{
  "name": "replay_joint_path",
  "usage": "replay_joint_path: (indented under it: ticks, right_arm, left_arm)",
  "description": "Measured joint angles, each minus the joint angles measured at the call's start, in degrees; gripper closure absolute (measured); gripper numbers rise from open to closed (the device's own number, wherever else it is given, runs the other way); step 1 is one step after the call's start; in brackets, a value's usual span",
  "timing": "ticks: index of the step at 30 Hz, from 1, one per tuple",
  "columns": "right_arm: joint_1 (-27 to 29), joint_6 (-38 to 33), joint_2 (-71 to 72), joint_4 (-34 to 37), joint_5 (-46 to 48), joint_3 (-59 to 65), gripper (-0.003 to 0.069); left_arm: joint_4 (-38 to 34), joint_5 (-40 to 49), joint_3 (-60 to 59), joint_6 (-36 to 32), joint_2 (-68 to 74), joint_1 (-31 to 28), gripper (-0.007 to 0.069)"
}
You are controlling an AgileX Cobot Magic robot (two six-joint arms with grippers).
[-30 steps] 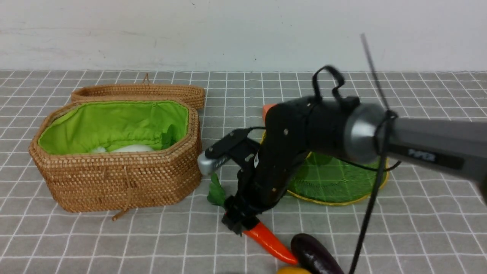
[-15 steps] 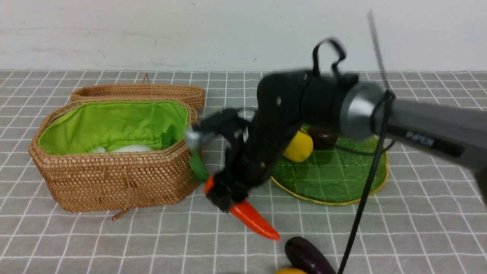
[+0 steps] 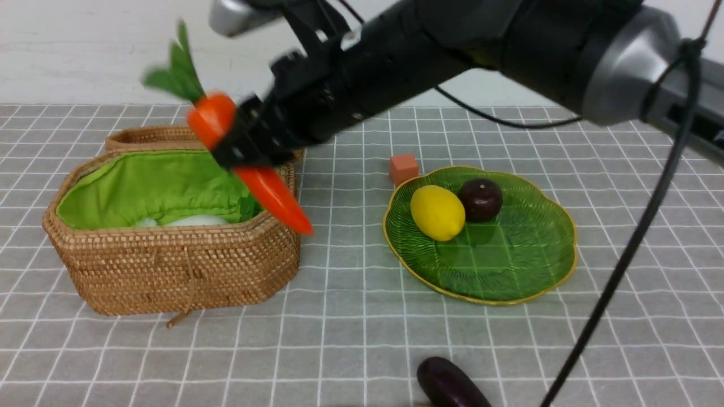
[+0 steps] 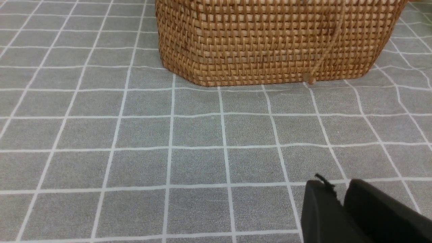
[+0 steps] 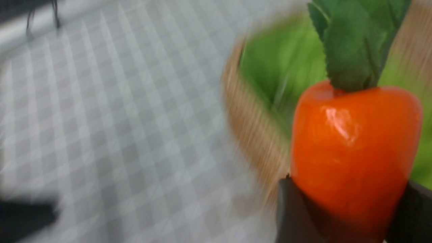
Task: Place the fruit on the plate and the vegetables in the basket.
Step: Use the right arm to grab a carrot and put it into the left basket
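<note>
— Grey checked cloth (image 3: 350, 316) covers the whole table, with a white wall (image 3: 85, 51) behind it. Where is the carrot?

— In the upper left of the front frame, in the air over the right end of the basket (image 3: 169, 271). The carrot (image 3: 271, 195) hangs tilted, leaves up and tip pointing down toward the rim. The right gripper (image 3: 249, 144) clamps it across the thick part just under the leaves. Its wrist view shows black fingers (image 5: 293, 209) on either side of the orange body.

— How will it handle?

— It looks like a light, hard, glossy model, so it is probably stiff but slippery. The taper could let it slide out toward the tip. The thick shoulder seems the safest hold, not the floppy leaves.

— And the other arm?

— The left gripper (image 4: 341, 199) sits at the lower right of its wrist view. Its fingers are almost together with nothing between them, low over the cloth in front of the basket wall.

— What is the count?

— One carrot. One eggplant (image 3: 449, 384) at the bottom edge of the front frame. One radish (image 3: 195, 220), partly seen inside the basket. Two fruits lie on the single plate (image 3: 509, 265): a lemon (image 3: 436, 213) and a dark round fruit (image 3: 480, 199), side by side. One orange cube (image 3: 403, 168) sits just behind the plate's rim. There is one basket, with one lid (image 3: 147, 135) behind it. No mango shows.
</note>
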State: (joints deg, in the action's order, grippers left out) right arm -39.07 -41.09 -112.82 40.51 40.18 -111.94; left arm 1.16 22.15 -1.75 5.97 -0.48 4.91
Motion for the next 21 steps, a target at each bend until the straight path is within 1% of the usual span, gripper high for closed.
replay_joint_path:
  ticks: [3, 5, 6, 7, 9, 10, 12, 15, 16, 17, 19, 20, 21]
  right_arm:
    - [-1.1, -10.6, -2.8, 4.7, -12.8, -0.1, 0.0316]
    - [-1.9, -17.0, -5.4, 8.2, -19.6, -0.1, 0.0316]
    - [-2.3, -19.2, -6.6, 9.5, -21.6, -0.1, 0.0316]
    - [-2.3, -19.7, -7.1, 10.1, -22.1, -0.1, 0.0316]
    - [-3.3, -25.7, -10.7, 13.6, -25.8, -0.1, 0.0314]
    - [-3.6, -27.6, -11.8, 14.6, -26.5, -0.1, 0.0300]
    - [-4.1, -30.2, -13.3, 15.7, -27.1, -0.1, 0.0242]
    - [-4.3, -32.0, -14.6, 16.2, -27.3, 0.0, 0.0082]
    - [-4.3, -32.1, -14.7, 16.3, -27.3, 0.0, 0.0037]
    - [-4.3, -32.1, -14.7, 16.3, -27.3, 0.1, 0.0008]
    - [-4.3, -31.1, -14.1, 16.5, -25.9, 0.1, -0.0015]
    - [-4.2, -30.1, -13.4, 16.4, -23.8, 0.1, -0.0015]
    - [-4.2, -30.1, -13.3, 16.3, -23.8, 0.2, -0.0015]
  left_arm:
    - [0.0, 0.0, 0.0, 0.0, 0.0, 0.0, 0.0513]
    - [0.0, 0.0, 0.0, 0.0, 0.0, 0.0, 0.0512]
    - [0.0, 0.0, 0.0, 0.0, 0.0, 0.0, 0.0511]
    - [0.0, 0.0, 0.0, 0.0, 0.0, 0.0, 0.0511]
    - [0.0, 0.0, 0.0, 0.0, 0.0, 0.0, 0.0511]
    - [0.0, 0.0, 0.0, 0.0, 0.0, 0.0, 0.0510]
    - [0.0, 0.0, 0.0, 0.0, 0.0, 0.0, 0.0508]
    - [0.0, 0.0, 0.0, 0.0, 0.0, 0.0, 0.0502]
    - [0.0, 0.0, 0.0, 0.0, 0.0, 0.0, 0.0501]
    - [0.0, 0.0, 0.0, 0.0, 0.0, 0.0, 0.0501]
    - [0.0, 0.0, 0.0, 0.0, 0.0, 0.0, 0.0499]
    - [0.0, 0.0, 0.0, 0.0, 0.0, 0.0, 0.0498]
    - [0.0, 0.0, 0.0, 0.0, 0.0, 0.0, 0.0498]
